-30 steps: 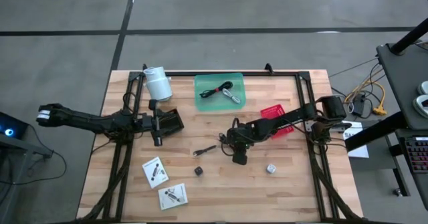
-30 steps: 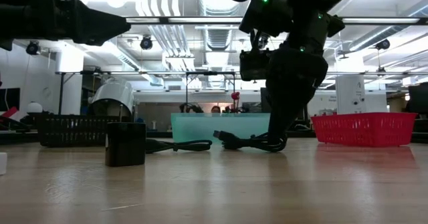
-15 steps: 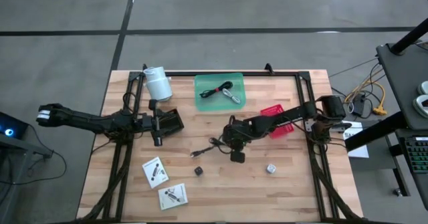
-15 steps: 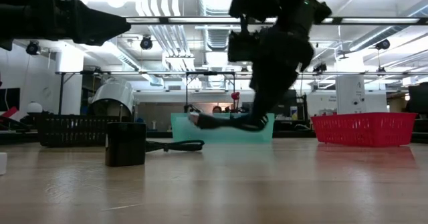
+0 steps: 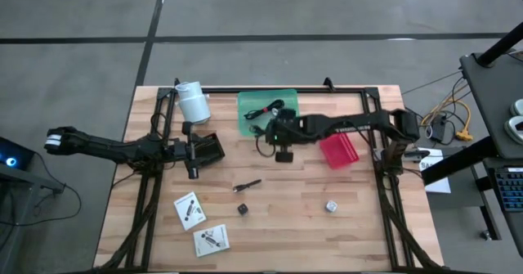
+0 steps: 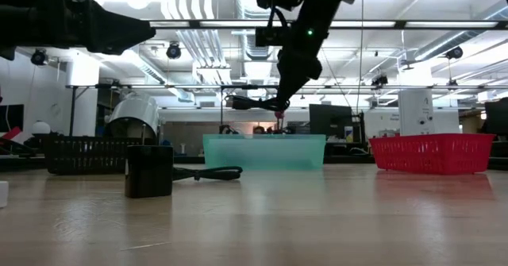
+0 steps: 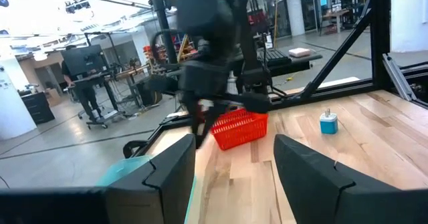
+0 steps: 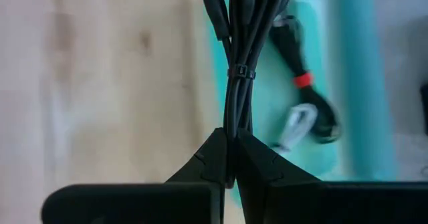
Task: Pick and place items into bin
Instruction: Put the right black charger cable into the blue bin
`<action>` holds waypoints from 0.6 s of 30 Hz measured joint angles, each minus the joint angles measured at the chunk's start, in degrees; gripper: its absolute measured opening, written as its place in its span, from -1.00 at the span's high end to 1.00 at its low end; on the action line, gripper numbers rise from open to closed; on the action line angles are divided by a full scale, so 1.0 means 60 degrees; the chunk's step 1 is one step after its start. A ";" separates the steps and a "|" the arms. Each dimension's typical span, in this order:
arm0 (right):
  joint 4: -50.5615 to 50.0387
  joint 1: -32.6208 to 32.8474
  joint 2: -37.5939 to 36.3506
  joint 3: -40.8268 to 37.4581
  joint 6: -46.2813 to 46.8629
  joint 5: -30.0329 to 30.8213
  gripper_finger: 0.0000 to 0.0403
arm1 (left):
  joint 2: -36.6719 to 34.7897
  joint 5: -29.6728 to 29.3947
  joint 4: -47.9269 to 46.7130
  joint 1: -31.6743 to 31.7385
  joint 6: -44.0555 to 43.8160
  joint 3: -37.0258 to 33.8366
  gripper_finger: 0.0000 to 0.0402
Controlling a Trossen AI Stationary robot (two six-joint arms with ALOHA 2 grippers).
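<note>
My right gripper [image 5: 275,133] hovers over the near edge of the green bin [image 5: 245,125], shut on a bundle of thin black cable [image 8: 237,43]. In the low view the gripper [image 6: 279,107] is well above the bin [image 6: 262,151]. Inside the bin lie a black cable with a red band [image 8: 302,80] and a silvery-white cord [image 5: 284,119]. On the table rest a short black piece [image 5: 248,186], a black cube [image 5: 243,209], a pale cube [image 5: 331,206] and two white packets [image 5: 189,211] [image 5: 212,240]. My left gripper [image 7: 231,164] waits open at the table's left. My right gripper pinches the black cable bundle between its two fingers [image 8: 257,164], just below the zip tie [image 8: 239,72] that binds the strands. The fingers point down from above. The bundle is lifted clear, and its free end [image 6: 238,102] sticks out sideways.
A red basket [image 5: 337,150] sits right of the right gripper. A black basket [image 5: 208,147] lies under my left gripper, and a white roll [image 5: 193,102] stands at the far left. A metal frame [image 5: 343,89] runs along the table's edges.
My right gripper has risen from the middle of the table and swung toward the far edge, to above the green bin's near rim. The cable bundle went with it, lifted clear of the wood. The short black piece stayed where it lay.
</note>
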 joint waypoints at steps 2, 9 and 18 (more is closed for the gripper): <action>0.0027 -0.0474 0.0000 0.0090 -0.0407 -0.0006 0.95 | 0.0005 0.0000 0.0014 0.0002 -0.0002 0.0000 0.07; 0.0089 -0.2108 0.0001 0.0035 -0.0907 -0.0311 0.93 | 0.0007 0.0003 0.0007 -0.0001 -0.0002 0.0000 0.07; 0.0661 -0.2815 0.0025 -0.0024 -0.0880 -0.2021 0.70 | 0.0005 0.0001 0.0011 0.0001 -0.0001 0.0000 0.07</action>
